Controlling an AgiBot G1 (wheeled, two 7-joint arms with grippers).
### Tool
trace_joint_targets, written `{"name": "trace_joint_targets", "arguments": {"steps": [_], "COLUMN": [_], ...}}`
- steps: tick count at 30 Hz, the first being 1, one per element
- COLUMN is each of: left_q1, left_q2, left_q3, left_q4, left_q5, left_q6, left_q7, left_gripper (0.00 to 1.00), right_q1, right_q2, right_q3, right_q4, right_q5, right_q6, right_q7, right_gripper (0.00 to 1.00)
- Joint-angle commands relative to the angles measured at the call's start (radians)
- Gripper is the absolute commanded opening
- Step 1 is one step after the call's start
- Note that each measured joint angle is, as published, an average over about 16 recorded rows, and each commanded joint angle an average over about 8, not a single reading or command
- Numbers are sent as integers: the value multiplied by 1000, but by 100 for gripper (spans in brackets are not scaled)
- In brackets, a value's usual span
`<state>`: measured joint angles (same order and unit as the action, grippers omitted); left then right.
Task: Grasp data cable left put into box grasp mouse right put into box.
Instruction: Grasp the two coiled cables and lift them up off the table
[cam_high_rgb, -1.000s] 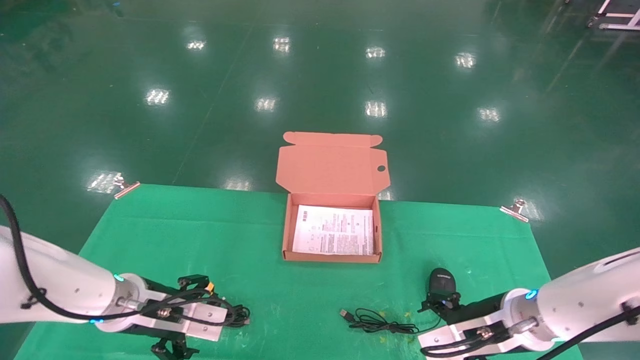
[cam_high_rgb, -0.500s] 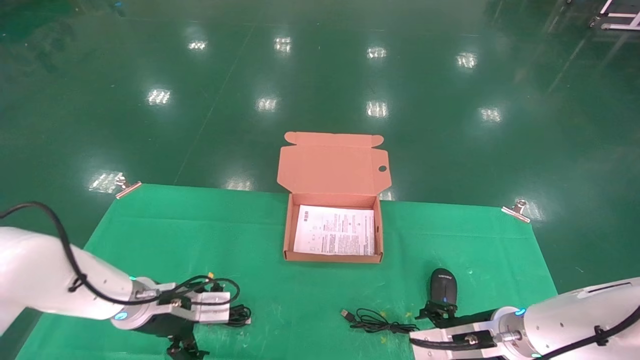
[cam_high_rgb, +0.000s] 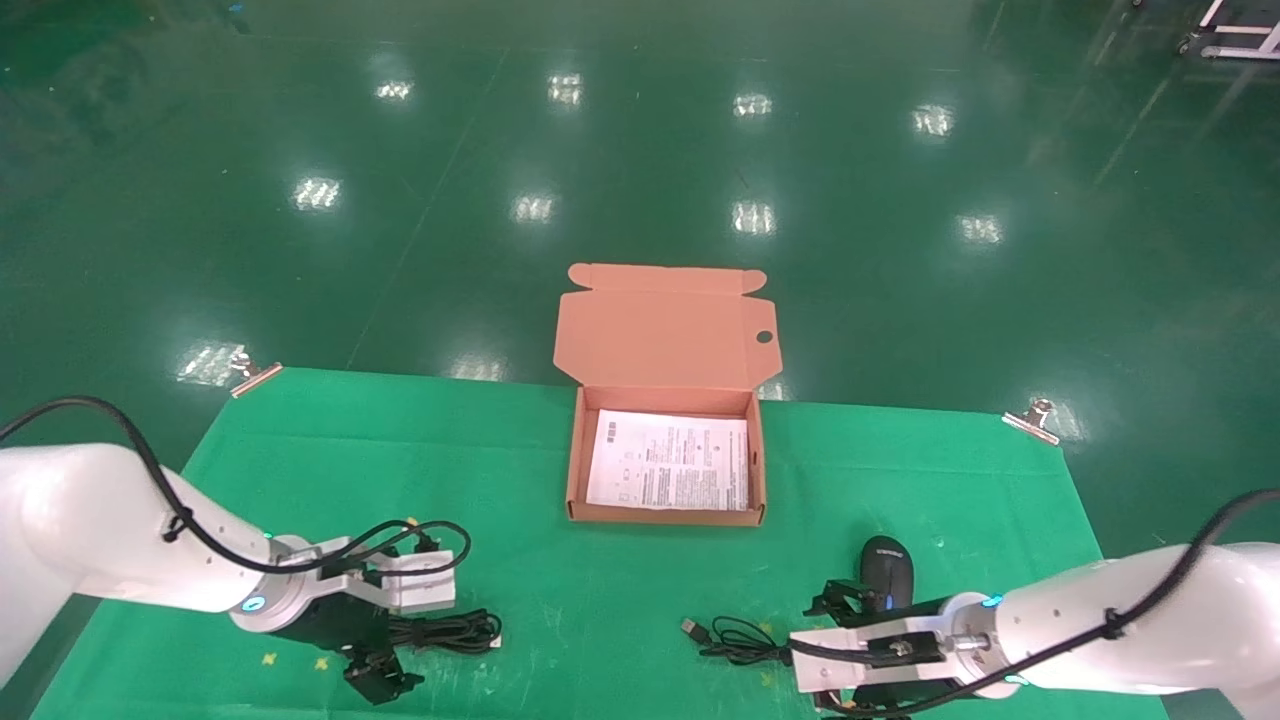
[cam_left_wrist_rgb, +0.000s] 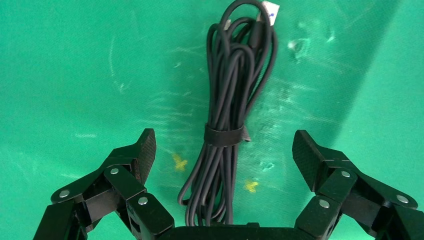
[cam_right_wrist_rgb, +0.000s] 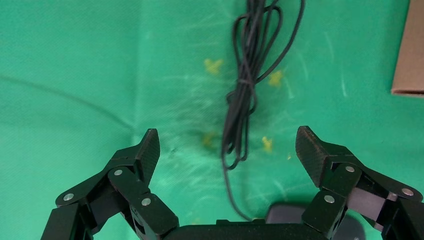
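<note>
The data cable (cam_high_rgb: 450, 630) lies on the green cloth at the front left, a strapped black bundle; in the left wrist view it (cam_left_wrist_rgb: 240, 75) runs out from the palm. My left gripper (cam_high_rgb: 395, 640) (cam_left_wrist_rgb: 225, 145) is open, its jaws on either side of the cable, not touching it. The mouse (cam_high_rgb: 887, 570) sits at the front right with its cord (cam_high_rgb: 740, 640) coiled to its left. My right gripper (cam_high_rgb: 800, 655) (cam_right_wrist_rgb: 228, 141) is open and empty over the cord (cam_right_wrist_rgb: 247, 75), with the mouse (cam_right_wrist_rgb: 290, 212) at its palm. The box (cam_high_rgb: 665, 515) stands open at the middle, with only the white sheet inside.
The box lid (cam_high_rgb: 665, 330) stands up behind the box, past the table's far edge. Metal clips (cam_high_rgb: 250, 375) (cam_high_rgb: 1030, 420) hold the cloth at the far corners. A box corner (cam_right_wrist_rgb: 410, 50) shows in the right wrist view. Green floor lies beyond.
My left wrist has turned and come in over the data cable. My right arm has swung left, from beside the mouse to above its cord. The cable, mouse and box have not moved.
</note>
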<state>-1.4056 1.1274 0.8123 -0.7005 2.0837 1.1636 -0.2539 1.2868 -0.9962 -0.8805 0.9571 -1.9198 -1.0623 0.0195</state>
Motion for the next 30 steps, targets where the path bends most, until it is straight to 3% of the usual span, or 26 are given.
{"name": "trace_joint_targets", "arguments": {"steps": [1, 4, 5, 30], "left_q1": [-5, -11, -13, -10], "left_q2": [8, 11, 12, 10], "left_q3": [-1, -3, -3, -2], "left_q4": [29, 55, 61, 48], "left_q5": [-2, 0, 1, 0], "left_q6": [-11, -26, -30, -22], "left_q7": [14, 24, 25, 24], "left_gripper": [47, 9, 0, 0], "right_q1": [3, 3, 3, 4], "right_q2": [-16, -28, -30, -24], "right_q3": [0, 5, 6, 6], "right_q4": [-36, -71, -78, -64], "right_q5": [5, 15, 16, 16], "right_q6": [13, 26, 29, 24], "right_q7": [-23, -40, -43, -39], "right_gripper": [43, 6, 0, 0]}}
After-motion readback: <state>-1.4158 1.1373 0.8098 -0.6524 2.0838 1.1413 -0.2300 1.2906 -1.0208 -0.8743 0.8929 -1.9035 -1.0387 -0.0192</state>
